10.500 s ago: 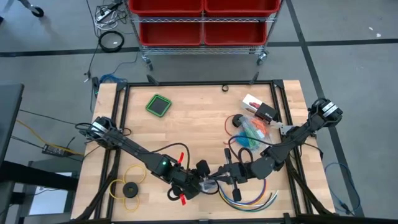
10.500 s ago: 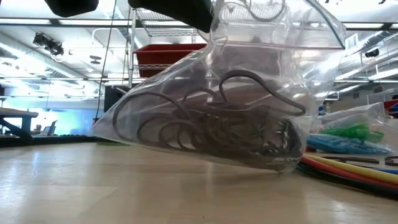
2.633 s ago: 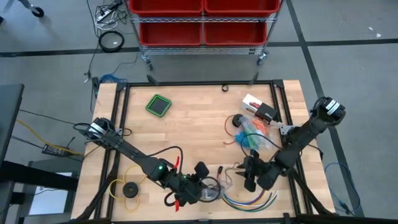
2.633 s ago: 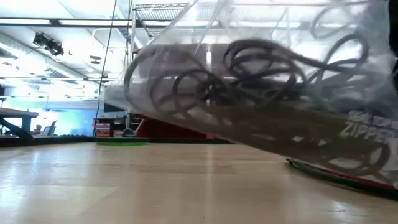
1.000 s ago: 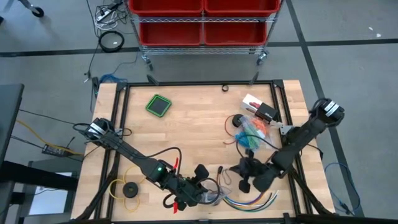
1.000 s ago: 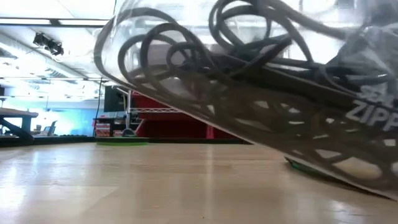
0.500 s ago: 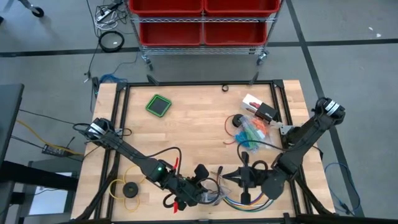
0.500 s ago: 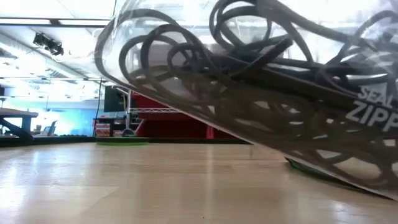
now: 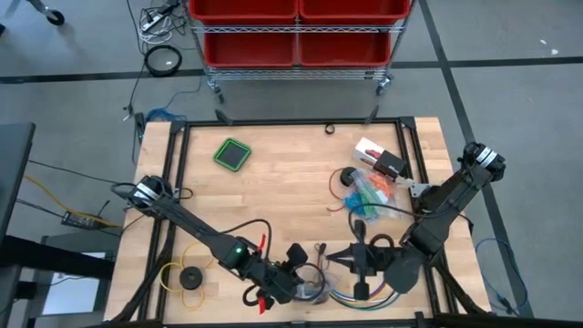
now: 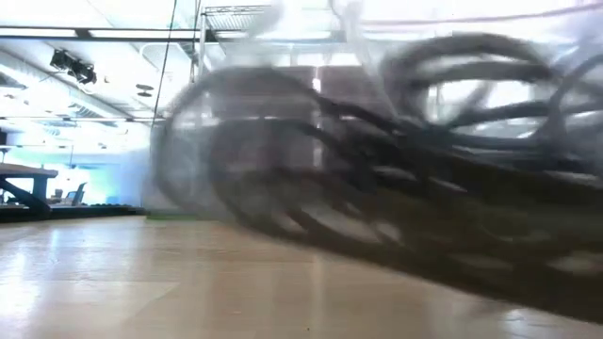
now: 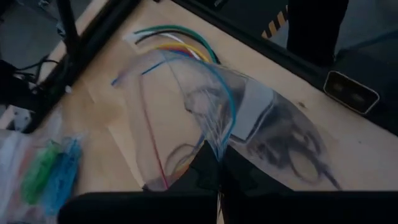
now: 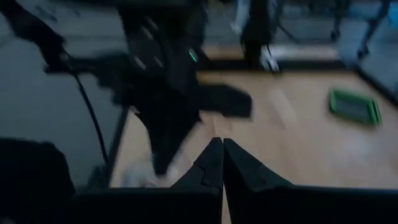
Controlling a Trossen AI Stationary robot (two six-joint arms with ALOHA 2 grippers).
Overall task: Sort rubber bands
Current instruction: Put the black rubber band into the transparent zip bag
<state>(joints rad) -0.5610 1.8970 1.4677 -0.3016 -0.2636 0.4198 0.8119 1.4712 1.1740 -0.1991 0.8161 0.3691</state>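
Near the table's front edge, dark rubber bands [image 11: 283,140] sit inside a clear bag [image 11: 249,115]. Your left gripper [image 11: 219,171] is pinched on the bag's blue zip edge. Just beside it to the right, your right gripper [image 9: 339,260] has fingers pressed together, holding nothing. Green and blue bands [image 11: 50,171] lie farther back, bagged.

Dark rubber bands [image 11: 283,146] in a clear bag [image 11: 249,118] with blue seal; green square pad [image 9: 232,153]
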